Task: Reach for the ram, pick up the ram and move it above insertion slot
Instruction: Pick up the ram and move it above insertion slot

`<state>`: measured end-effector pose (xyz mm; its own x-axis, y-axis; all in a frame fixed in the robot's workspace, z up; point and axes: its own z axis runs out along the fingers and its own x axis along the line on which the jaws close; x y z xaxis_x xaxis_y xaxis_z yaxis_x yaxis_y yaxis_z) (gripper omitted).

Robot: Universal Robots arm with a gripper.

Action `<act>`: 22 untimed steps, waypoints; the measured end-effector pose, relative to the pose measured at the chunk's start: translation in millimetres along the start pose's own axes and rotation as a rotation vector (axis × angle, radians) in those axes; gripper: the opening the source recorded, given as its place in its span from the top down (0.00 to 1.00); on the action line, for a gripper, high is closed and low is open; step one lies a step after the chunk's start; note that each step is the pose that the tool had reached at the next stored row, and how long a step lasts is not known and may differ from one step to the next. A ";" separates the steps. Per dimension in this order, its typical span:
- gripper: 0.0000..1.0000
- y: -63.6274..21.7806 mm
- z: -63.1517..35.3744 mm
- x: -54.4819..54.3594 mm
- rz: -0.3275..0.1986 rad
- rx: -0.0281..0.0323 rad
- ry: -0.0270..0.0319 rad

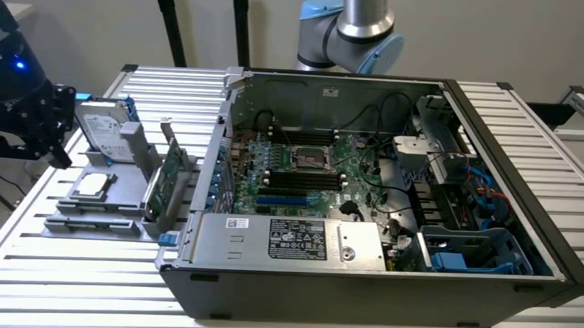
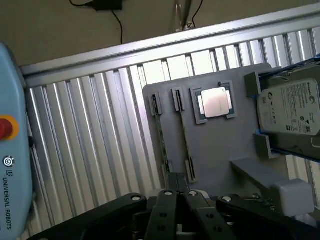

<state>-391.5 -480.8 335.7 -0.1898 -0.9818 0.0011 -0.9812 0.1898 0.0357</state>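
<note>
On the grey fixture [image 2: 220, 145] the ram [image 2: 161, 135] stands on edge in a narrow holder, seen as a thin dark-green strip. A second thin strip [image 2: 184, 137] stands in the parallel holder beside it. My gripper [image 2: 176, 184] hovers above the fixture's edge near the ends of these strips, its black fingers [image 2: 167, 210] drawn together with nothing between them. In the exterior view the gripper [image 1: 41, 133] hangs at the far left, beside the fixture [image 1: 109, 198]. The black memory slots [image 1: 301, 179] lie on the motherboard inside the open computer case [image 1: 365, 205].
The fixture also carries a silver hard drive [image 2: 290, 107], a processor chip [image 2: 216, 102] and an upright green expansion card [image 1: 163, 184]. A light-blue pendant with a red button [image 2: 10, 150] lies on the ribbed metal table [image 2: 100, 150]. Cables and a drive cage [image 1: 474, 249] crowd the case.
</note>
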 end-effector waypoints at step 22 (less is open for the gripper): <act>0.70 0.0 2.6 0.0 -0.223 0.0067 0.0074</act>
<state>-391.6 -480.9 333.0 0.0318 -0.9995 0.0012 -0.9991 -0.0318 0.0293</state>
